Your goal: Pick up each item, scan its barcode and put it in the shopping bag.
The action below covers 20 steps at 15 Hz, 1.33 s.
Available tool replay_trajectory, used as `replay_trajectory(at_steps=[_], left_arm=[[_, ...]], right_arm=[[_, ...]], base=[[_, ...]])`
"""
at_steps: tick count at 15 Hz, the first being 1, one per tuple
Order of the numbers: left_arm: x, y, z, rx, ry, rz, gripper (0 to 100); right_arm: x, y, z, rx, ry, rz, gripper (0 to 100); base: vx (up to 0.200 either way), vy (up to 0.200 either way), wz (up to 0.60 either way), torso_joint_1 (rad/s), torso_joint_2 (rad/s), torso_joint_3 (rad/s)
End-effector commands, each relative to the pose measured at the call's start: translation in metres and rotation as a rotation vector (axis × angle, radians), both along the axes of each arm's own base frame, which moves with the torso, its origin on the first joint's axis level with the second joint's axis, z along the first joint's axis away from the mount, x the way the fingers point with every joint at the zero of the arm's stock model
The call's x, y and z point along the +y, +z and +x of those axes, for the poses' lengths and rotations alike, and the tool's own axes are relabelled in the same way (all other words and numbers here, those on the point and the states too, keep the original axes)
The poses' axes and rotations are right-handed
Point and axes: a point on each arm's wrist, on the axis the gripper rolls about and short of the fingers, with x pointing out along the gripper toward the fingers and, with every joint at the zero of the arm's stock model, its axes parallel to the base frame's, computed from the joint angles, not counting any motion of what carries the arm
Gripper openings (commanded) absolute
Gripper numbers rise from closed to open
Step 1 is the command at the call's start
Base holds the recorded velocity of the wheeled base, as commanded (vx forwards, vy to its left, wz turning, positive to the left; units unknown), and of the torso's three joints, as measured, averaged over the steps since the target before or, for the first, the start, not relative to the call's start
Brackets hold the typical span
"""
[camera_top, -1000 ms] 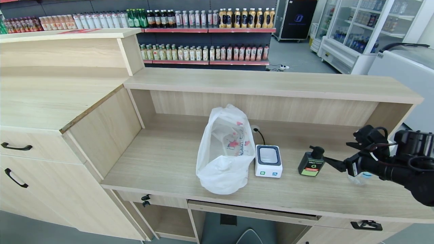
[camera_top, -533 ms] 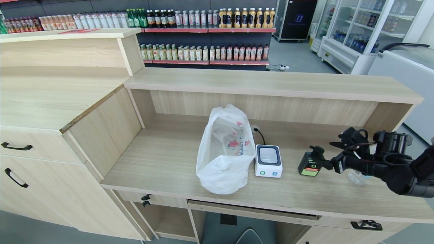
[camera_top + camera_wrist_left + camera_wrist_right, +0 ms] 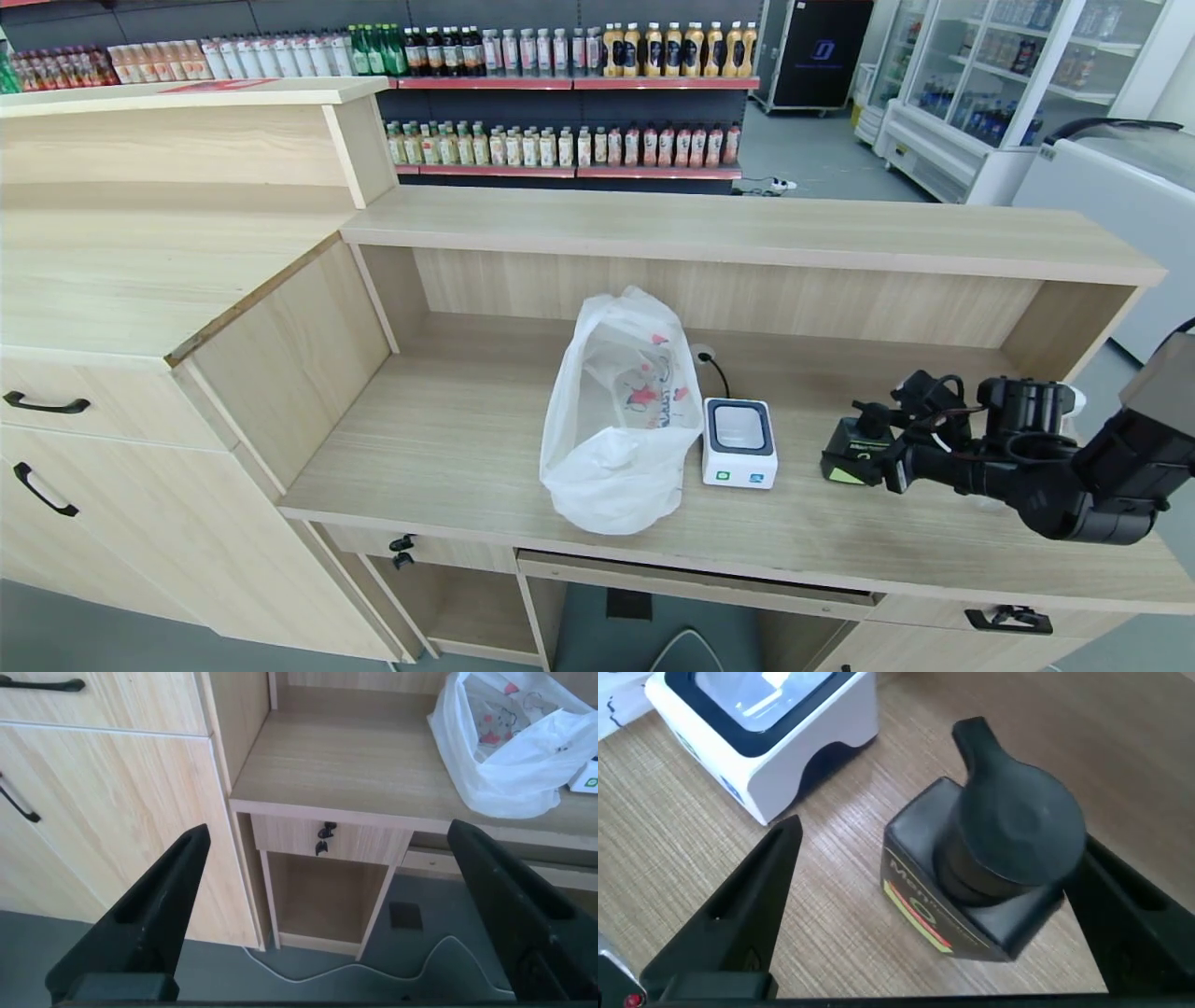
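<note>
1. Change: over the last second the right arm has moved leftward along the bench (image 3: 448,439). The right pincer (image 3: 938,845) was short of the black pump bottle (image 3: 990,877); it now straddles it.
2. Right pincer state: fingers apart, one on each side of the bottle body. I see no contact yet in the right wrist view.
3. Bottle position: upright on the bench, just beside the white barcode scanner (image 3: 739,441) on its right side. It has not shifted.
4. Meaning for the task: I judge the approach complete and the grasp pending. Closing, lifting, scanning and bagging remain.
5. Left pincer (image 3: 329,835) state: fingers wide apart and holding nothing. It hangs low in front of the bench, facing the drawer fronts.
6. Container: the white plastic shopping bag (image 3: 621,420) stands on the bench, touching the scanner's left side, mouth open upward.
7. Contents: I cannot make out any item inside; I see printed film and crumpled folds.
</note>
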Motion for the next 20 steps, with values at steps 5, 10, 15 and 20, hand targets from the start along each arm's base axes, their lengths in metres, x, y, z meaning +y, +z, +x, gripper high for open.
replay_trajectory(at_steps=[5, 10, 15, 20], left_arm=[[0.000, 0.000, 0.000, -0.001, 0.001, 0.000, 100], [0.000, 0.000, 0.000, -0.001, 0.001, 0.000, 100], [0.000, 0.000, 0.000, -0.001, 0.001, 0.000, 100], [0.000, 0.000, 0.000, 0.001, 0.001, 0.000, 100]], right_arm=[[0.010, -0.020, 0.004, 0.042, 0.024, 0.001, 100], [0.010, -0.023, 0.005, 0.039, 0.032, -0.002, 100], [0.006, -0.017, 0.003, 0.032, 0.041, 0.009, 0], [0.005, 0.014, -0.003, -0.070, 0.040, -0.006, 0]], base=[[0.000, 0.000, 0.00, 0.000, 0.00, 0.000], [0.000, 0.000, 0.00, 0.000, 0.00, 0.000], [0.000, 0.000, 0.00, 0.000, 0.00, 0.000], [0.000, 0.000, 0.00, 0.000, 0.00, 0.000]])
